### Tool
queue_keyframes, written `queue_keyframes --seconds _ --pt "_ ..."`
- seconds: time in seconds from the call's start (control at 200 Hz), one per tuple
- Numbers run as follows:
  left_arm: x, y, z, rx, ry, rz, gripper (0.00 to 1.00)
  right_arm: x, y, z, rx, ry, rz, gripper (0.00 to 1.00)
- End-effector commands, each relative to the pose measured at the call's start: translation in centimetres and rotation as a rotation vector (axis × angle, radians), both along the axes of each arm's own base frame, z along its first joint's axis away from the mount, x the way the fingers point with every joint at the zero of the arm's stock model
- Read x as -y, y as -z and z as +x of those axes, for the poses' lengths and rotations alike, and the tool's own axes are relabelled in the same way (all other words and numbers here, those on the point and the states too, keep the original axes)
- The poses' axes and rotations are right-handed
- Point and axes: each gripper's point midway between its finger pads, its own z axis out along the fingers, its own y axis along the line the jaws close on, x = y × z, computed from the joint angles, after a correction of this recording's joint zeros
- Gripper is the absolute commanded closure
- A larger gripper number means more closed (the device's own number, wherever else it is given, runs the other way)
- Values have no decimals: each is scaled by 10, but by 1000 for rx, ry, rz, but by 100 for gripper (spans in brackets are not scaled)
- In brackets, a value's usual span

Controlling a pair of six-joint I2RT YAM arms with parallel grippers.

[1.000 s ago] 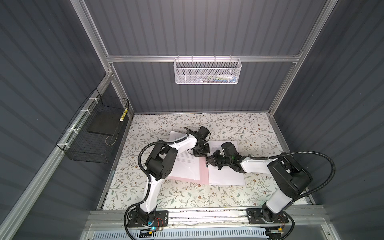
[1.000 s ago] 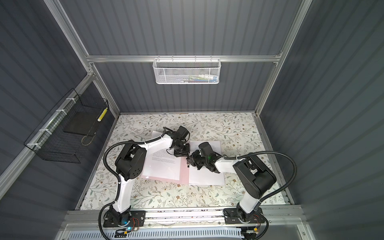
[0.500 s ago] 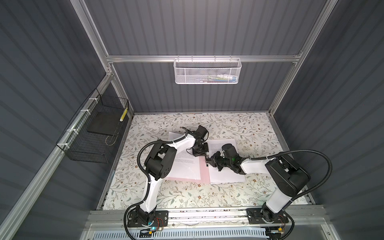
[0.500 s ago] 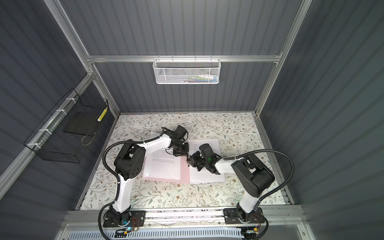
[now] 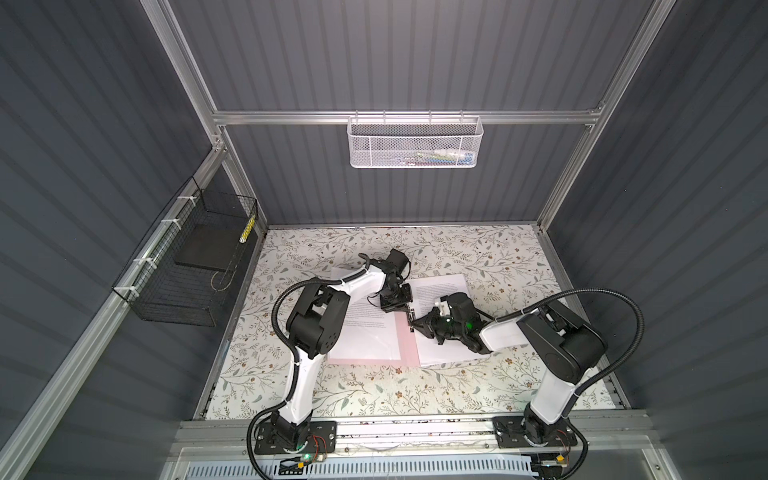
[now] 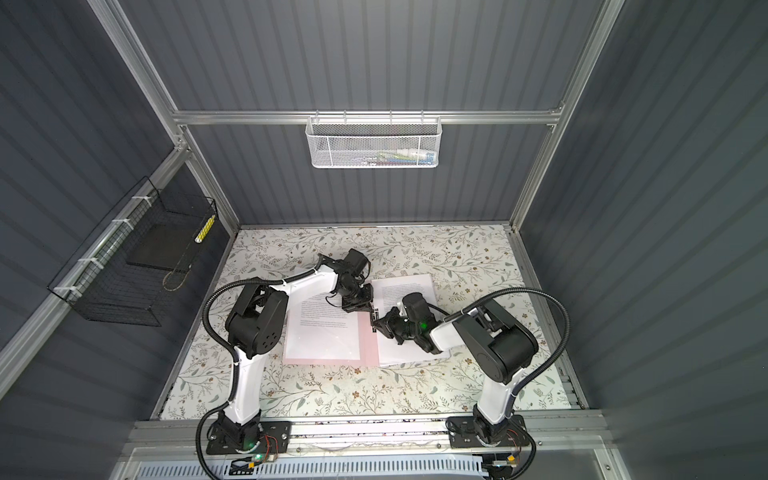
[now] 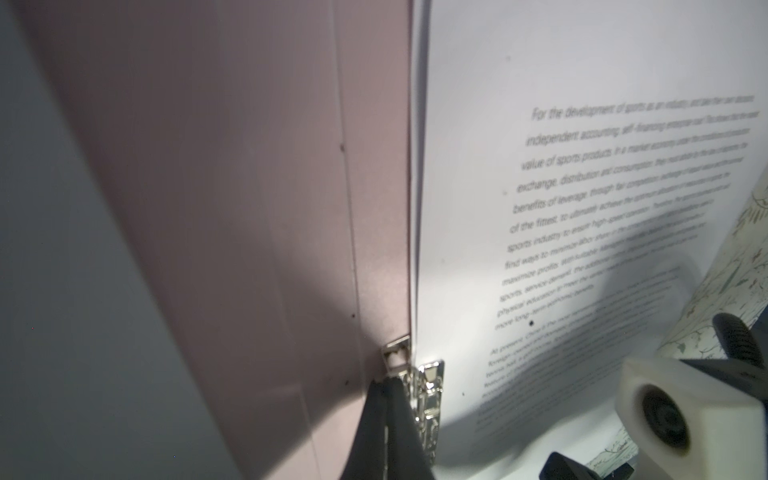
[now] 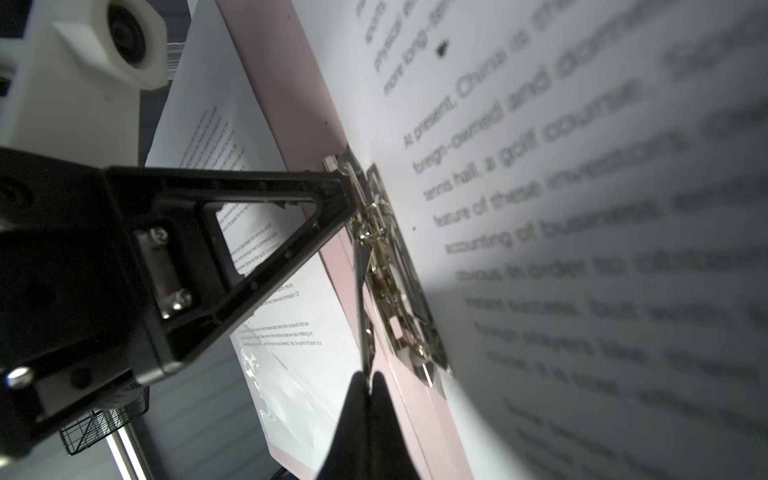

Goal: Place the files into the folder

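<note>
A: fingers?
B: right gripper (image 8: 368, 380) closed, pinching the thin lever of the metal clip (image 8: 390, 282). left gripper (image 7: 384, 386) closed too, nothing between the tips; they touch the clip's opposite end.
A: paper?
B: folder (image 5: 409, 349) lies open and flat, mid-table, clip on its spine. files (image 5: 436, 284): a stack on the right half, edge at the clip. printed sheet (image 5: 365, 340) on the left half.
A: obstructions?
B: both arms lie over the paper. left arm crosses the sheet, right wrist covers part of the stack.
A: surroundings?
B: floral table cover (image 5: 374, 395). white mesh basket (image 5: 374, 153) on the back rail, contents too small to tell. black wire basket (image 5: 178, 307) on the left wall, dark slab (image 5: 205, 249) inside, yellow-marked stick (image 5: 247, 229) at its corner. grey ribbed walls, aluminium frame.
</note>
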Motion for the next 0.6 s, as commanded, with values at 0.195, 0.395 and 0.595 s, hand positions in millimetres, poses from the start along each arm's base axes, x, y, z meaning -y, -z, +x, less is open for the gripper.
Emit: queue_keyframes --seconds 0.195,0.395,0.595 --pt "-49 26 -3 -45 -21 191 100 51 91 -47 -199 -12 -264 100" --pt "-51 24 -3 -41 -26 197 100 66 102 -46 -227 9 -284 100" --pt "-52 21 -3 -39 -34 196 100 80 104 -43 -207 -16 -343 100"
